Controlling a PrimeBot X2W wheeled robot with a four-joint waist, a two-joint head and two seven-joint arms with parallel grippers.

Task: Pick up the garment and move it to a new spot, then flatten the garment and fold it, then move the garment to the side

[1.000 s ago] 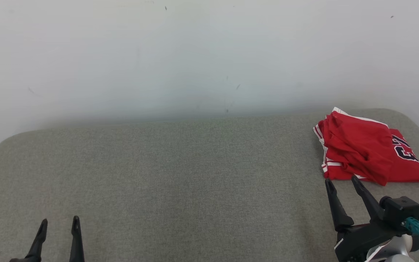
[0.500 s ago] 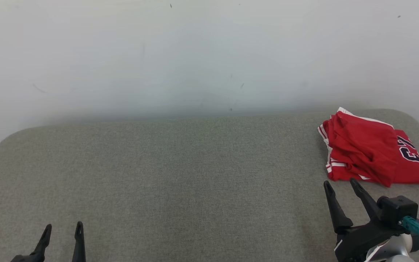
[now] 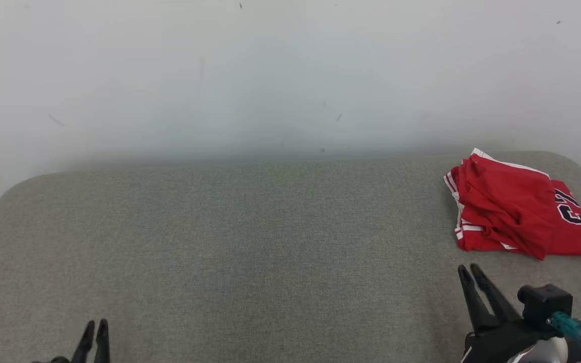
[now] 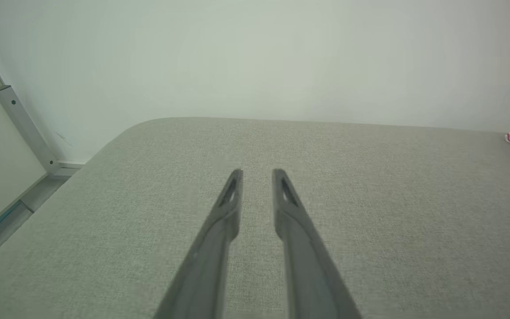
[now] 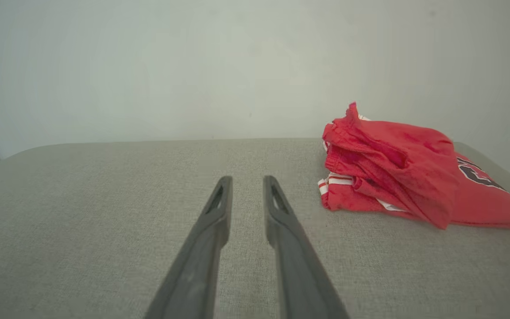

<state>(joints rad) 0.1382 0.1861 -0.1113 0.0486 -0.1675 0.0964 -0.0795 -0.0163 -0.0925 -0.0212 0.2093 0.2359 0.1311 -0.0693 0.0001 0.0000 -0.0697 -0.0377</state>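
Both narrower vs before: left pincer (image 3: 97, 322), right pincer (image 3: 467, 267) w/ slim gap, empty; garment (image 3: 507, 212) lies apart.

Head view: the left tool (image 3: 96, 323) is cut off by the bottom edge at lower left, with only its two finger ends showing. The right tool (image 3: 468, 268) at lower right loses its body below the frame. On the red garment (image 3: 507, 212) the dark lettering (image 3: 570, 212) is partly folded under and unreadable. Left wrist view: the garment is a red-and-white sliver cut by the right edge. The grey bench (image 3: 270, 252) runs past every frame's edges
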